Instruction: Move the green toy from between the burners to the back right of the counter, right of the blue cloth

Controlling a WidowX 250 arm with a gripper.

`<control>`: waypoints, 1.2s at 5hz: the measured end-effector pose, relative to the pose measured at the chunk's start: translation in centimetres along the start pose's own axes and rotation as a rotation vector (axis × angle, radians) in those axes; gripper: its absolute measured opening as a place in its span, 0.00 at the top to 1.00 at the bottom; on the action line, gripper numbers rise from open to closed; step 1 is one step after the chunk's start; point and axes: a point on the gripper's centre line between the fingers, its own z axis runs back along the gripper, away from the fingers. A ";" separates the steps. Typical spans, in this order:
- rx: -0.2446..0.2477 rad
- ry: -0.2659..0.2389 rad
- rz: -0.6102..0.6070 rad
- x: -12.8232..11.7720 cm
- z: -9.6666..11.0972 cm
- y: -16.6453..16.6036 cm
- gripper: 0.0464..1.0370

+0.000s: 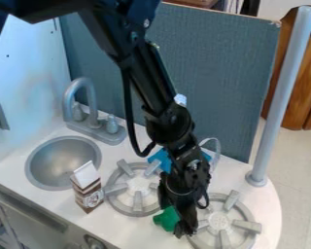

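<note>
Holding the black gripper open beside the green object (pixel 166 220) between burners (pixel 138 184). Seeing a carton (pixel 88 188) standing upright on its flat base, and, farther back, a faucet (pixel 92 104) arching to reach over the sink (pixel 62 163).

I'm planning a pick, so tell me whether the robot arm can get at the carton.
Probably yes: the carton stands beside the sink with nothing over it. The gripper is down at the green object, though, and may need to clear that first.
</note>
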 end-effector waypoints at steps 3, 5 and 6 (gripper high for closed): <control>-0.047 -0.046 -0.100 0.4 -1.3 2.3 0.04; -0.037 -0.025 -0.138 -0.1 -2.2 3.2 0.04; -0.034 -0.013 -0.145 -0.4 -2.1 3.6 0.04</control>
